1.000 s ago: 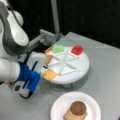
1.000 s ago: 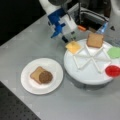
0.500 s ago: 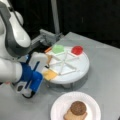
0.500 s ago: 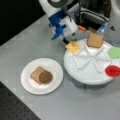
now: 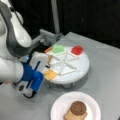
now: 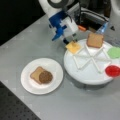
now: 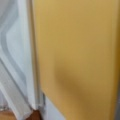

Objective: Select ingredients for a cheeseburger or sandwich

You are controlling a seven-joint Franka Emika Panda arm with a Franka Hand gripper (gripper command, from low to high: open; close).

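Ingredients sat in the wedge compartments of a round white divided tray (image 6: pixel 85 75) on the grey desk (image 6: pixel 30 45). The yellow-orange cheese square (image 6: pixel 73 47) lay in the compartment at the tray's edge nearest the arm; in the wrist view it filled most of the frame (image 7: pixel 77 57), beside white tray dividers. One tan-brown bread square (image 6: pixel 95 40) lay in the neighbouring compartment, the green leaf (image 6: pixel 115 52) and the red disc (image 6: pixel 112 70) in compartments toward the far rim, seen also in a front view as green (image 5: pixel 58 48) and red (image 5: pixel 77 50). The gripper (image 6: pixel 69 40) stood at the tray's edge directly at the cheese square; its fingers were apart. On a white paper plate (image 6: pixel 41 75) apart from the tray, near the desk's edge, the second bread square (image 6: pixel 36 74) lay flat with the dark brown round patty (image 6: pixel 45 77) on top of it.
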